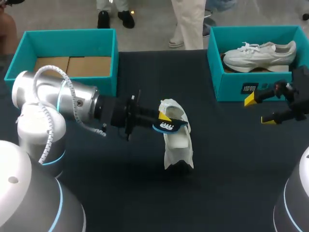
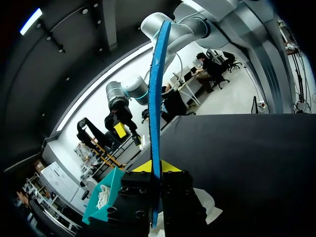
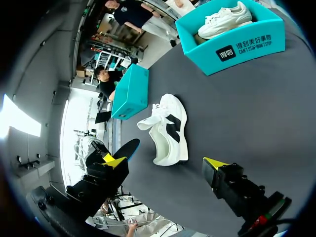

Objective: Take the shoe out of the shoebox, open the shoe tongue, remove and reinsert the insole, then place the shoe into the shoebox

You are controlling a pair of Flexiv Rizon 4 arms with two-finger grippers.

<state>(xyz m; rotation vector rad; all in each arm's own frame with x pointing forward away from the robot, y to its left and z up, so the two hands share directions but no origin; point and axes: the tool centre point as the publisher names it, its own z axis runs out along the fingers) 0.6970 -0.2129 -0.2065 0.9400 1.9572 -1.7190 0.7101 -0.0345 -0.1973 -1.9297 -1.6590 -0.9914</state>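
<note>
Currently the left gripper (image 1: 164, 121) is clamped on the insole (image 1: 170, 126), blue with white print on its face, fingers pressed on it from both sides. In the left wrist view the insole (image 2: 157, 89) is seen edge-on, standing up between the fingers of the left gripper (image 2: 156, 170), with the shoe (image 2: 210, 210) partly seen underneath.

The shoe (image 1: 177, 142), white, is set on the table (image 1: 120, 193) roughly mid-way between the two boxes. The insole is held well above its opening, clear of the shoe. In the right wrist view the shoe (image 3: 170, 131) is seen with a black side mark and loose laces, ahead of the right gripper (image 3: 164, 162).

The right gripper (image 1: 259, 110) is spread wide with nothing held, hanging just in front of the right shoebox (image 1: 231, 87), yellow fingertips (image 1: 250, 100) apart.

A second shoe (image 1: 260, 54), also white, is seated inside the right shoebox (image 3: 247, 52).

The left shoebox (image 1: 67, 37), teal, is placed at the far left of the table, with only cardboard (image 1: 72, 66) seen in it
</note>
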